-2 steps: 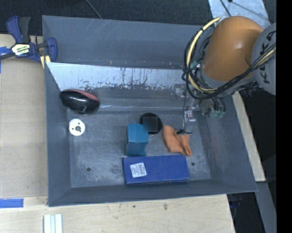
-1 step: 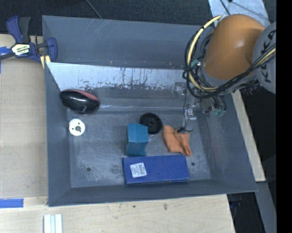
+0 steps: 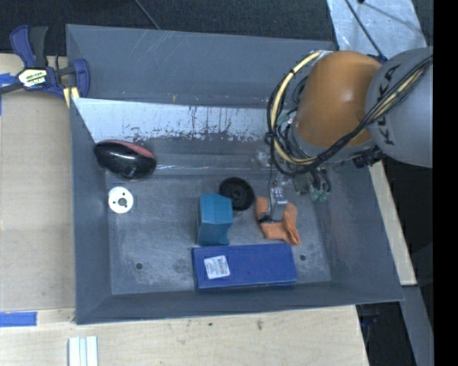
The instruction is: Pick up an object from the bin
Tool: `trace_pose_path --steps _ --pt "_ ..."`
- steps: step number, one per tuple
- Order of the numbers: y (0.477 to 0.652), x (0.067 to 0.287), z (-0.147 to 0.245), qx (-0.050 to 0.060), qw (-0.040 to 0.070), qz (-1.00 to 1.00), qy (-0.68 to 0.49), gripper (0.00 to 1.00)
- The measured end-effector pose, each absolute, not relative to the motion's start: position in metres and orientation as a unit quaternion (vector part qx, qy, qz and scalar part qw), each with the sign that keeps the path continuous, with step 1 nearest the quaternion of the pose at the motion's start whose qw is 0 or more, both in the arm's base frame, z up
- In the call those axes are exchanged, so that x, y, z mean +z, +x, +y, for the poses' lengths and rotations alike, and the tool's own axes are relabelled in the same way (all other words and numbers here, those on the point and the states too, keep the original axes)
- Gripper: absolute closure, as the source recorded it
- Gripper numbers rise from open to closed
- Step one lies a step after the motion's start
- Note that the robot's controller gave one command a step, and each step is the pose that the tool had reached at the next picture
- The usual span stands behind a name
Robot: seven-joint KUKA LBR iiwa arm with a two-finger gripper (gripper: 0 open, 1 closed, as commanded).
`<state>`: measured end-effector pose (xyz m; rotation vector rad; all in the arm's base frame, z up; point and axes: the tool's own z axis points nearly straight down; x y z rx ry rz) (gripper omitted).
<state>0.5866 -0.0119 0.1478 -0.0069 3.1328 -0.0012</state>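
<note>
The blue box (image 3: 251, 267), flat and marked with a white label, is taken here as the landmark. It lies on the floor of the grey bin (image 3: 91, 227), along the wall nearest the camera.

The gripper (image 3: 277, 204) is seen just beyond the right half of the box, lowered close to the floor. Directly under and beside it lies an orange piece (image 3: 288, 227), crumpled and irregular in shape, just beyond the box's far edge and towards its right end. The gripper is down at this piece, and part of the orange shows on either side of it. Whether the gripper is released or clenched cannot be told, and a grasp on the piece cannot be confirmed. The arm (image 3: 339, 101), with its rounded orange-brown cover and looped cables, is seen farther beyond the box's right end, over the far right corner of the bin.

A teal block (image 3: 216, 218) stands just beyond the left half of the box, close against its far edge. A black disc (image 3: 236, 193) lies farther from the box than the block, between the block and the gripper. A small white disc (image 3: 120, 200) is found well beyond the box's left end. A black and red mouse (image 3: 126, 158) lies farther off still in that direction, at the foot of the far wall.
</note>
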Motion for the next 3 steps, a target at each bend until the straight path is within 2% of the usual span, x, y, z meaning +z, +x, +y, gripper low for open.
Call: trace_pose_path --steps 1,2,3 --pt "0.564 0.120 -0.002 0.000 -0.002 1.000 0.023 0.00" --pt "0.582 0.090 0.006 -0.001 0.015 1.000 0.023 1.00" --pt "0.582 0.090 0.006 -0.001 0.015 1.000 0.022 1.00"
